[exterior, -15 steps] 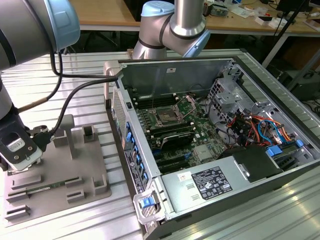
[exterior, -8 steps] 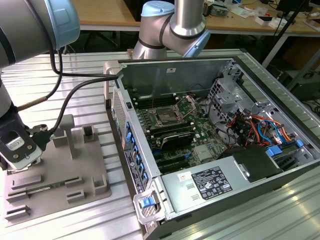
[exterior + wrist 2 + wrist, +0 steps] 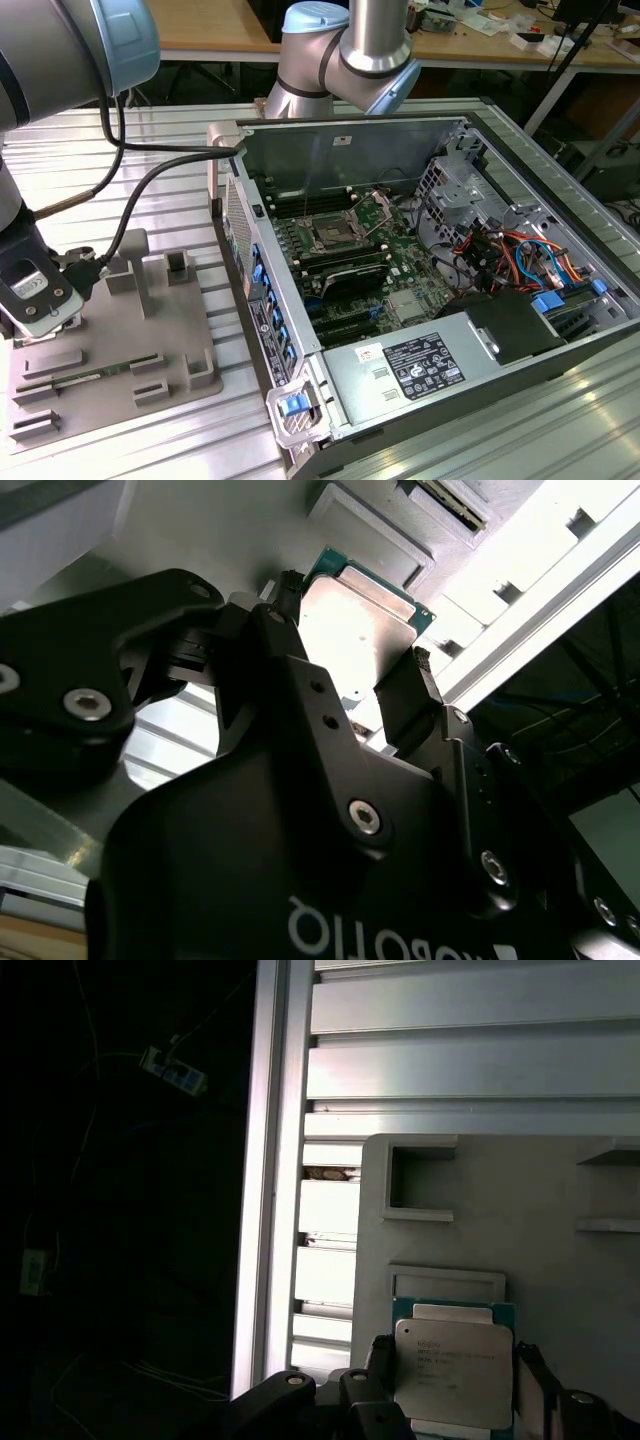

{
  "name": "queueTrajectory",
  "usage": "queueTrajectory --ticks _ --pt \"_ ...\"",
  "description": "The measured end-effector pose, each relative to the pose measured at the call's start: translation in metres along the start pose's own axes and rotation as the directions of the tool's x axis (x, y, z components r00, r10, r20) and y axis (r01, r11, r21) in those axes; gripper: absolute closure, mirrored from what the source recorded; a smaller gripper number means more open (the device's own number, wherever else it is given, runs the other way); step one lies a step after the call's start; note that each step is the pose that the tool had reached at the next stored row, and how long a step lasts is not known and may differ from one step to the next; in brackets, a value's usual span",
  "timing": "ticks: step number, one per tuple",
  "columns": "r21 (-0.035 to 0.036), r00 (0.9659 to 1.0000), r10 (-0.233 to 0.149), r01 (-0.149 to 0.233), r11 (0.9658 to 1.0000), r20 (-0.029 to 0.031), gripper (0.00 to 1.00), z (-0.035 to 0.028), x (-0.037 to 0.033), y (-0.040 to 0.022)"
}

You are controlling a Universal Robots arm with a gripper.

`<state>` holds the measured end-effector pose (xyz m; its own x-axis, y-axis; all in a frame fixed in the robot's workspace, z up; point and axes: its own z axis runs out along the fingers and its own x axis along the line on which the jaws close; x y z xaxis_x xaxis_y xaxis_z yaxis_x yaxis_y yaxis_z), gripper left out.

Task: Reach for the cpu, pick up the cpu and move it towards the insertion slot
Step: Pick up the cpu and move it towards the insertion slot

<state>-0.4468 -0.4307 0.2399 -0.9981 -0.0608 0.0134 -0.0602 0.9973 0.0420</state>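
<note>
Two black fingers point(image 3: 405, 685) of the end effector point(image 3: 350, 630) sit on opposite edges of the cpu point(image 3: 452, 1365), pinching it. In the second wrist view the chip's silvery lid shows bright between them. The first wrist view agrees: one finger touches one edge and the other is hard against the far edge. Can't tell whether the chip is lifted clear or resting on the surface under it.

Cpu is lid up, with green board edge showing round the pale metal, and looks flat rather than tilted. It is over the grey tray point(image 3: 110, 325), just beside the raised frame of a shallow rectangular recess. The tray lies on the slatted aluminium worktop point(image 3: 160, 150), near the worktop's edge rail.

In the exterior view the end effector is low over the tray's end at the exterior view's left. A thin green memory stick point(image 3: 95, 378) lies in a long slot of the tray, near the end effector. The arm point(image 3: 120, 40) with its blue-capped joints is above.

The insertion slot point(image 3: 330, 236) is well apart from the cpu. It sits inside the open computer case point(image 3: 340, 150) toward the exterior view's right. It's a square socket with a dark centre and a shiny metal frame on the green board, and black memory slots point(image 3: 345, 268) are just beside it.
</note>
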Motion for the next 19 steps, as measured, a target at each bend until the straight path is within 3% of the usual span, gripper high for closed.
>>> queueTrajectory --ticks 19 --pt "0.0000 1.0000 0.001 -0.001 1.0000 0.0000 0.45 -0.0047 -0.0015 0.0001"
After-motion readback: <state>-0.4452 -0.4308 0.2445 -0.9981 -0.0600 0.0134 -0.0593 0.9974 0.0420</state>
